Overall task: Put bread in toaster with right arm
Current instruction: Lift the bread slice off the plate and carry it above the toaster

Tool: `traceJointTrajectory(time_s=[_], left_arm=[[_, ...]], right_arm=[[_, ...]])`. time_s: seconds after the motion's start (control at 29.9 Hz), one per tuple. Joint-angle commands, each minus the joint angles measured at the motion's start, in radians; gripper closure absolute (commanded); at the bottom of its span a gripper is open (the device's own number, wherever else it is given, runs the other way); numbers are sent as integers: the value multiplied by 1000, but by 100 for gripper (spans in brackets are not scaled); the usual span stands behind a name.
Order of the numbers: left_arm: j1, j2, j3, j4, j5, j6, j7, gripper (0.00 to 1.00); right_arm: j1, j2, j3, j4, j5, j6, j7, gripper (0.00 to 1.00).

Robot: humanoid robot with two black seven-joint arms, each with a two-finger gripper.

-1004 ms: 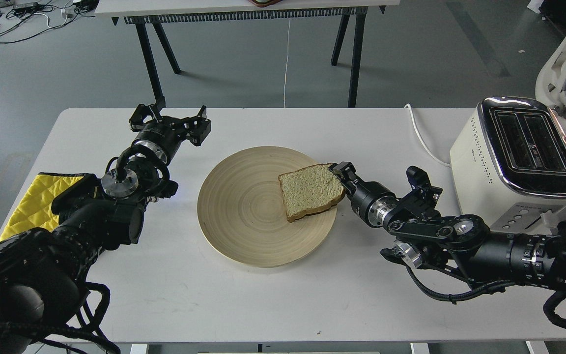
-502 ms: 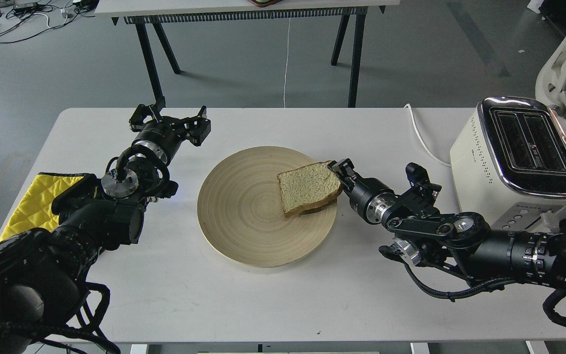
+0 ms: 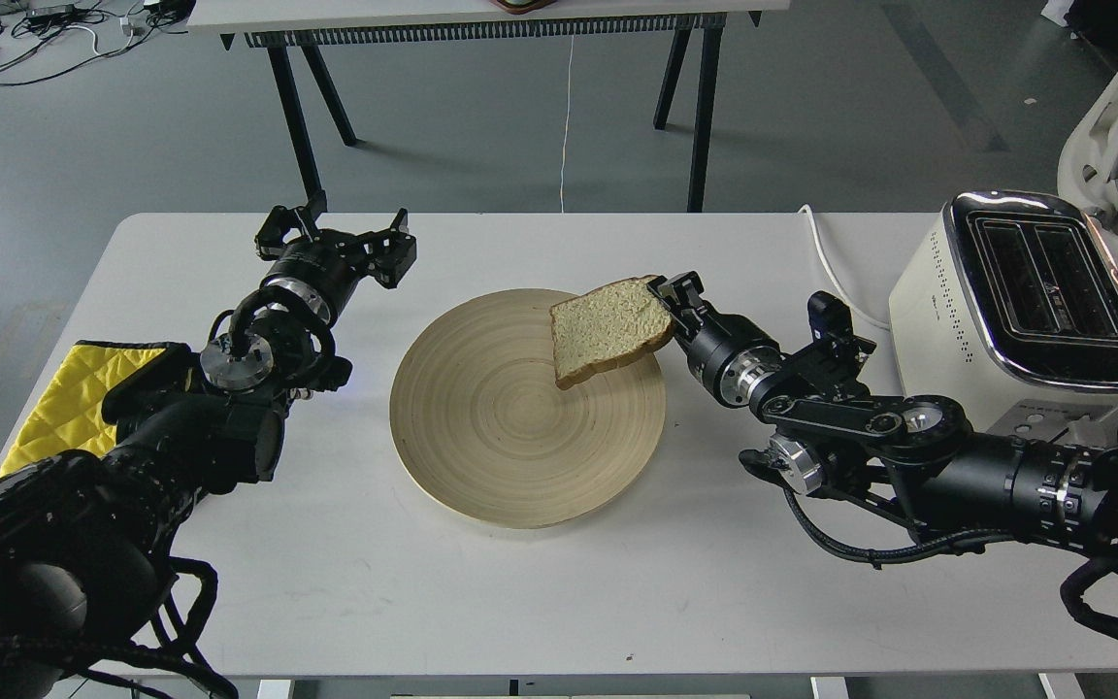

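Note:
The bread [image 3: 608, 328], a pale tan slice with a brown crust, hangs tilted a little above the round wooden plate [image 3: 510, 447]. My right gripper [image 3: 668, 303] is shut on the slice's right edge, with the arm coming in from the lower right. The toaster [image 3: 1025, 311], cream-white with a chrome rim and two black slots on top, stands at the table's right end, to the right of the gripper. My left gripper [image 3: 336, 238] is open and empty at the back left of the table.
A yellow cloth [image 3: 74, 388] lies at the table's left edge under my left arm. A white cable [image 3: 831, 267] runs from the toaster toward the back edge. A second table's black legs [image 3: 307, 107] stand behind. A white chair [image 3: 1117, 107] is at far right.
My right gripper has lifted the bread off the plate, up and slightly toward the back. The left arm has not moved.

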Motion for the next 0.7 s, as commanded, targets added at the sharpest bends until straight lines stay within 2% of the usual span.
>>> traceJointTrajectory(time_s=[0.0, 0.17, 0.33, 0.54, 0.67], left_arm=[[0, 0, 0, 0, 0, 0, 0, 0], [0, 0, 0, 0, 0, 0, 0, 0], [0, 0, 0, 0, 0, 0, 0, 0], [0, 0, 0, 0, 0, 0, 0, 0], [0, 0, 0, 0, 0, 0, 0, 0]], right_arm=[[82, -69, 11, 21, 0, 5, -8, 88], [189, -165, 6, 63, -3, 5, -36, 89], [313, -366, -37, 144, -26, 5, -65, 90], [465, -591, -198, 204, -126, 3, -93, 90], [539, -697, -324, 231, -227, 3, -113, 90]])
